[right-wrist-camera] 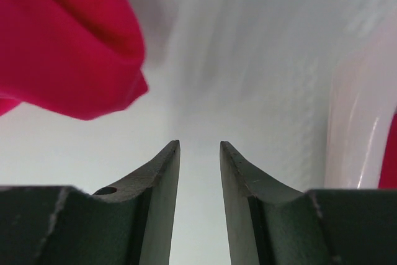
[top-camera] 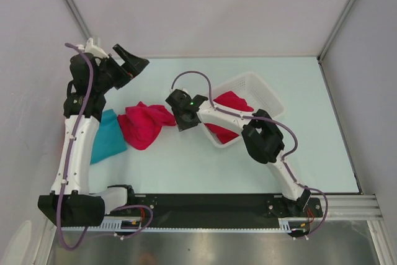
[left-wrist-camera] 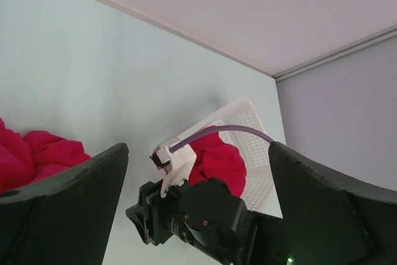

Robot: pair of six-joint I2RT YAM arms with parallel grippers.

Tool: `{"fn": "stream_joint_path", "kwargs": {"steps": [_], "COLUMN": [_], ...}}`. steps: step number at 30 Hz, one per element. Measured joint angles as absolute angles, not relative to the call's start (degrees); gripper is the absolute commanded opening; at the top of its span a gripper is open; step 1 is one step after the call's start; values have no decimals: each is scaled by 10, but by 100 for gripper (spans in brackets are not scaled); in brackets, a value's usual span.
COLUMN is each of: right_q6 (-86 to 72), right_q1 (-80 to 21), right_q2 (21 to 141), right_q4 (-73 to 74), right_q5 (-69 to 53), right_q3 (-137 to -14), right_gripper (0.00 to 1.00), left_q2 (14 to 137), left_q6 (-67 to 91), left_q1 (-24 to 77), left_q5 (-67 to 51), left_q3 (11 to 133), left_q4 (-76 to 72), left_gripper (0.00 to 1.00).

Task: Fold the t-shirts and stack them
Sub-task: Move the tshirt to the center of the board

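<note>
Left gripper (top-camera: 129, 64): released; jaws at full spread, nothing held; raised at the far left of the table (top-camera: 186, 166), apart from all cloth.
Right gripper (right-wrist-camera: 198, 148): jaws a narrow gap apart, nothing between them; not grasping; positioned between the crumpled crimson t-shirt (top-camera: 144, 123) and the white mesh basket (top-camera: 263, 91).
T-shirt positions: crumpled crimson t-shirt heaped on the table, left of centre; teal t-shirt (top-camera: 110, 136) touching its left side, partly under the left arm; second crimson t-shirt (top-camera: 232, 100) in the basket, partly hidden by the right arm; only the teal one appears folded; no stack begun.
Risk, missed pinch: the right jaws lie beside the crimson cloth edge, not around it; shutting there would probably catch nothing.
Risk, bunched grab: the heap is wrinkled; a deep bite may take several layers, and the shirt would then not spread flat.
Risk, basket: the right arm crosses above the basket; a sideways sweep could drag it or the shirt inside.
Top view only: the teal t-shirt; all three shirts together.
Left wrist view only: the spread left fingers; the right wrist seen side-on, the basket shirt behind it.
Right wrist view only: the empty gap; the cloth edge up and left of the tips; the basket wall, blurred, at the right.
</note>
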State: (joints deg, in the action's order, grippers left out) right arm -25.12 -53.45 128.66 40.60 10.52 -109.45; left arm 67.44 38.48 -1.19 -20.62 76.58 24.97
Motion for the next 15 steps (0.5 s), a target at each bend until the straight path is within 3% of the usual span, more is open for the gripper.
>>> {"fn": "stream_joint_path", "kwargs": {"steps": [15], "right_q6": [-356], "right_q1": [-439], "right_q2": [1058], "right_q4": [323], "right_q5": [174], "right_q3": [-731], "right_gripper": [38], "left_q2": [674], "left_q6": [386], "left_q1": [-21], "left_q5": [-247], "left_q3": [715], "left_q4": [239], "left_gripper": [100]}}
